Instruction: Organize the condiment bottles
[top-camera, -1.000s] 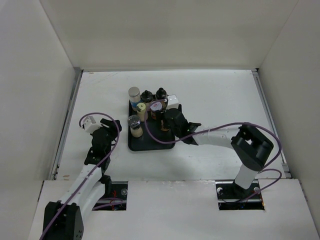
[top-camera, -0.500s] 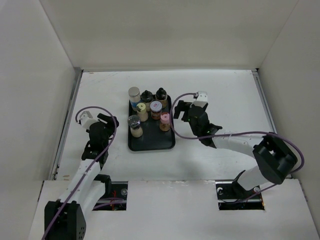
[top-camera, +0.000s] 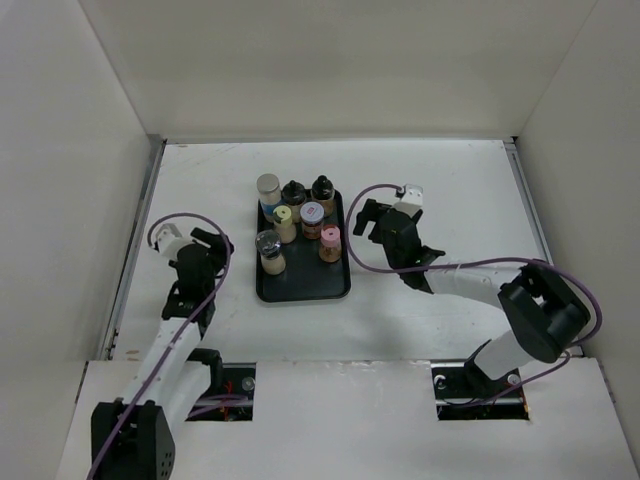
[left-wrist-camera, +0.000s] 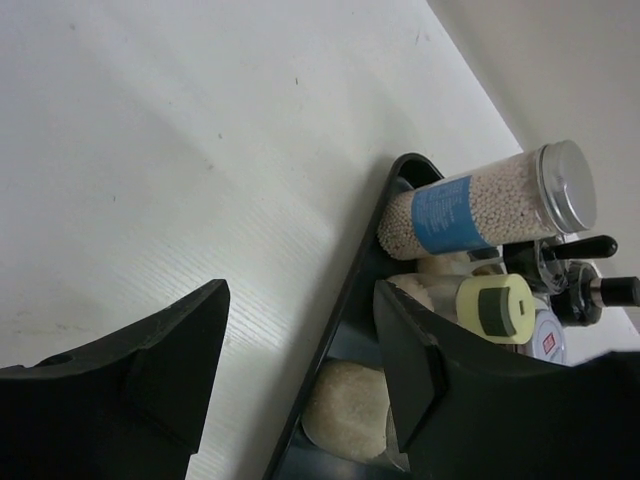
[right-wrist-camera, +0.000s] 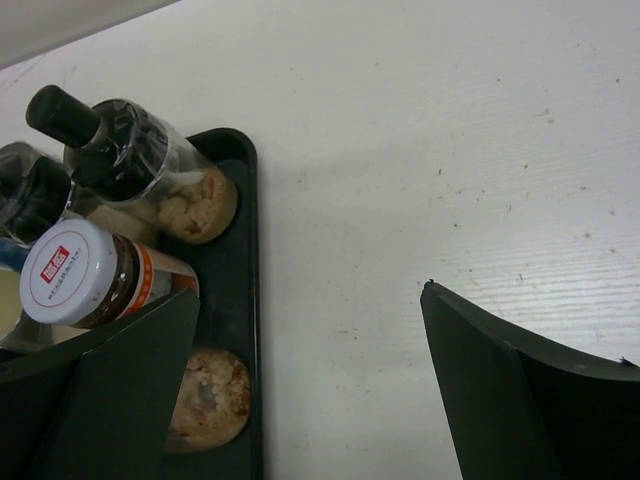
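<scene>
Top external: condiment bottles (top-camera: 312, 214) between grippers (top-camera: 218, 245) (top-camera: 362, 222)

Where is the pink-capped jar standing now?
In the top view, the pink-capped jar stands on the right side of the black tray, just below and right of the white-capped jar.

Seven spice jars (top-camera: 312, 215). One black tray (top-camera: 305, 285), between the pincers. Two pincers: left pincer (top-camera: 214, 244), right pincer (top-camera: 362, 224). One table (top-camera: 450, 180).
</scene>
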